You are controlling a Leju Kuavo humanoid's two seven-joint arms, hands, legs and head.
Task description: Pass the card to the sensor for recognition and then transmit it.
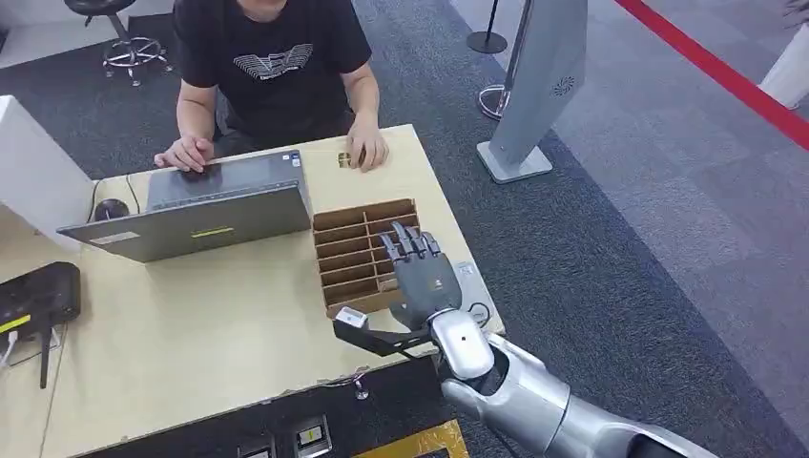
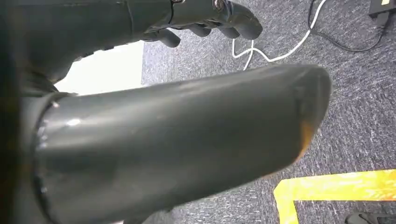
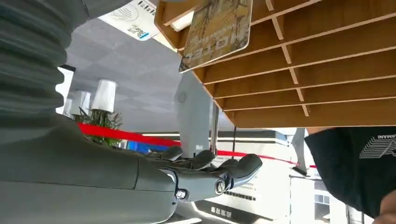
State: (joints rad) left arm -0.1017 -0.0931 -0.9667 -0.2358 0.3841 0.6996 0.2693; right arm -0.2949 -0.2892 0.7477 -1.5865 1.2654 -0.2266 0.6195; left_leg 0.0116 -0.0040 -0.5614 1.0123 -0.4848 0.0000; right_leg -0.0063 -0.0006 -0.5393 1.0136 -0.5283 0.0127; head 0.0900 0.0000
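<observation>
On the left of the head view, a black router (image 1: 36,296) with antennas sits at the edge of the pale wooden worktop (image 1: 191,334), and a black mouse (image 1: 111,208) lies just behind it. Next comes an open grey laptop (image 1: 205,205), its lid back turned toward the camera. A person in a black T-shirt (image 1: 272,62) sits behind the worktop, one hand (image 1: 186,153) at the laptop's far side and the other hand (image 1: 365,148) resting on the worktop beside a small yellowish object (image 1: 344,160) too small to identify.

Right of the laptop stands a brown wooden slotted card rack (image 1: 353,253). The right robot hand (image 1: 423,277) hovers over the rack's right side, palm down, fingers stretched forward and slightly apart, holding nothing. In the right wrist view the same robot hand (image 3: 205,175) shows its fingers extended and empty, and a card (image 3: 217,30) with a gold and brown print stands in one of the rack's (image 3: 317,70) slots, leaning out past the dividers. A white card sensor with blue print (image 3: 133,18) lies just beside the rack.

Farther right on the grey carpet stands a grey upright sign panel (image 1: 539,81) on a base, with a red barrier belt strung in the air beyond it.

In the left wrist view the left robot hand (image 2: 205,21) hangs above carpet with its fingers curled inward and nothing in them, near a white cable (image 2: 275,49) and a strip of yellow floor tape (image 2: 336,189).
</observation>
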